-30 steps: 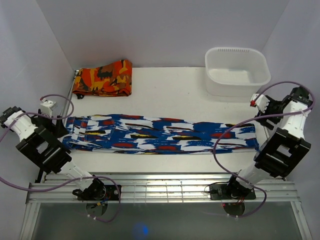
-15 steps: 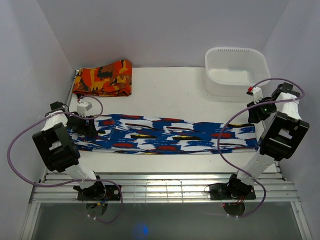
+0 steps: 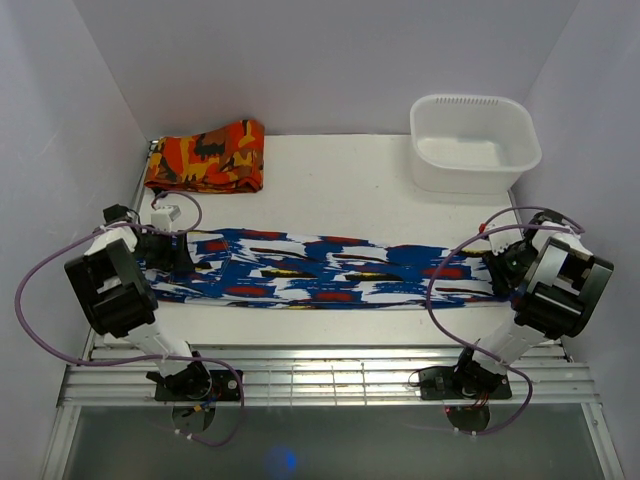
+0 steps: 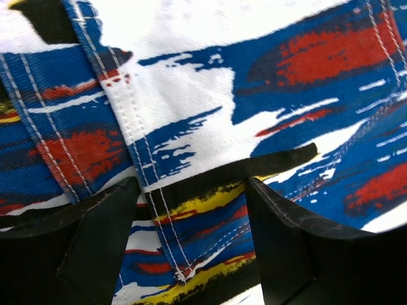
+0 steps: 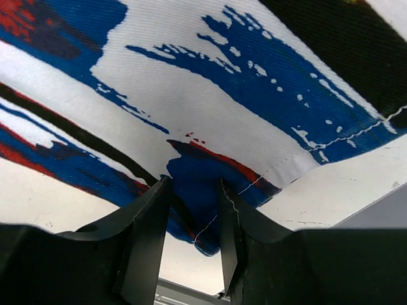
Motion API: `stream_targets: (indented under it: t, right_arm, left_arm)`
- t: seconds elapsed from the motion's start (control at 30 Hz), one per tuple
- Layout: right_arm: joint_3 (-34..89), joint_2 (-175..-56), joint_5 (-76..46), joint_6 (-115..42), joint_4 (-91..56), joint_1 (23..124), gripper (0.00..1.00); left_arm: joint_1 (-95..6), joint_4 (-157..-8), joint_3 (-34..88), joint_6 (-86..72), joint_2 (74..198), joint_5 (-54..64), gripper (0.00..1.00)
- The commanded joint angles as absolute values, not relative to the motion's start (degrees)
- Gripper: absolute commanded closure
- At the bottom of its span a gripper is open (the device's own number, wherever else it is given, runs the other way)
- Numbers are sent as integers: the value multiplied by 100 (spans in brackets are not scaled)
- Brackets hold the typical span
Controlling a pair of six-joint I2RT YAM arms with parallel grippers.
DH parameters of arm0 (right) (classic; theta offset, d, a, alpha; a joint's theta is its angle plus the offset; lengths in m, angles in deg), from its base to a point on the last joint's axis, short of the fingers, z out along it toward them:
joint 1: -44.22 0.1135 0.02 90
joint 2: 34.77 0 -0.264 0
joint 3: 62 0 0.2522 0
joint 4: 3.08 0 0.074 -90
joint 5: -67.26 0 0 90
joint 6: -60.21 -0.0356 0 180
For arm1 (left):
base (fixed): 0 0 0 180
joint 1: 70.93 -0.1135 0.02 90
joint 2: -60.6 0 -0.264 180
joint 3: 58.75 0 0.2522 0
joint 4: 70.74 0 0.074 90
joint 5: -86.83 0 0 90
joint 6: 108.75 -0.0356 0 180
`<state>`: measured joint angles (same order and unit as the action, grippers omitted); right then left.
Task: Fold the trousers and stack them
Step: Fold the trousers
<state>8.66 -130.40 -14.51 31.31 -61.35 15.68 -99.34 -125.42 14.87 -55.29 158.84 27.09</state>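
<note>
The trousers [image 3: 320, 268], blue-and-white streaky print with red, yellow and black marks, lie flat in a long strip across the table, waist at the left and leg ends at the right. My left gripper [image 3: 165, 250] is down on the waist end. In the left wrist view it [image 4: 191, 222] is open, fingers [image 4: 102, 235] wide apart with the waistband cloth [image 4: 191, 127] between them. My right gripper [image 3: 500, 268] is down on the leg end. In the right wrist view it [image 5: 193, 216] has narrowed onto the bunched hem corner [image 5: 197, 184], which touches both fingers.
A folded orange-red-and-black cloth [image 3: 207, 157] lies at the back left. A white tub [image 3: 473, 142] stands at the back right. White walls close in both sides. A metal rail [image 3: 320, 375] runs along the table's near edge.
Both arms have come down from raised poses onto the trousers' ends, the left onto the waist and the right onto the leg hem. The trousers have not shifted.
</note>
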Motion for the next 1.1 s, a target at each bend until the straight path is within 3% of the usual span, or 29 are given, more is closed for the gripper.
stream_targets:
  t: [0.0, 0.07, 0.13, 0.3, 0.53, 0.8, 0.87, 0.97, 1.07]
  right_arm:
    - [1139, -13250, -1673, 3436, -6006, 1433, 59]
    - [1973, -13119, -621, 3515, -7072, 1529, 57]
    - [2529, -13092, -123, 3438, -7229, 1679, 55]
    - [3700, -13118, 1011, 2955, -7757, 2801, 49]
    - [3868, -13241, 1847, 1787, -6654, 4744, 39]
    - [4025, -13812, 1681, 1134, -5227, 6433, 28]
    - [4157, -14137, 1655, 1073, -5043, 6757, 28]
    - [4448, -14533, 1602, 941, -4919, 7118, 30]
    - [4527, -14735, 1558, 555, -4472, 7374, 33]
  left_arm:
    - [-9976, -12948, 1302, -5811, 16020, 2945, 20]
    - [-9959, -13647, 1634, -6598, 15214, 3991, 13]
    - [-9898, -13731, 1793, -6691, 15062, 4479, 9]
    - [-9046, -13285, 2883, -6105, 15129, 4324, 7]
    - [-8009, -12994, 3947, -5830, 16650, 4024, 6]
    - [-7507, -13196, 3667, -6358, 17214, 4358, 14]
    - [-7471, -13100, 3500, -6375, 17187, 4367, 22]
    - [-7471, -12951, 3211, -6533, 16864, 4429, 44]
    - [-7471, -12801, 2720, -6744, 16302, 4499, 72]
